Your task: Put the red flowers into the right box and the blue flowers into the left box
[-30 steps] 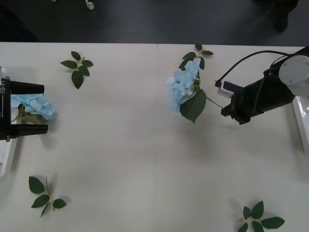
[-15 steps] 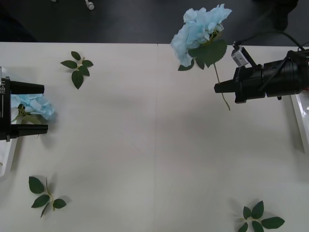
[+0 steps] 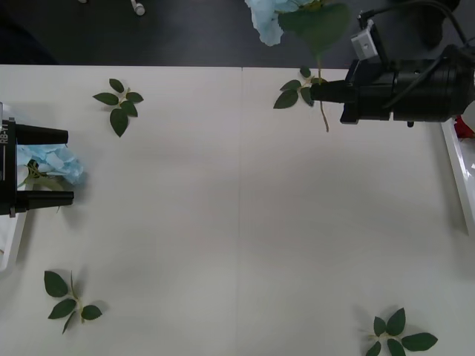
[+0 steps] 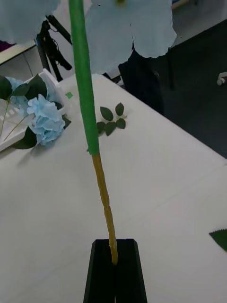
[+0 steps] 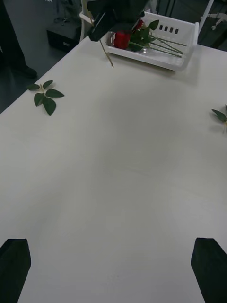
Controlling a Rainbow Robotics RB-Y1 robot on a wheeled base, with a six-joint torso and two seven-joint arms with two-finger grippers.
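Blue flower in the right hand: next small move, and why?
Probably carry it leftward across the table toward the left box. The right hand is shut on the blue flower stem, lifted at the far right, while another blue cluster already lies by the open left hand.

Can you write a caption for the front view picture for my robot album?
Right end effector lifts a blue flower by its stem above the table.

blue flowers (image 3: 276, 18) aloft, red flowers (image 5: 124, 40) in right box (image 5: 182, 45)
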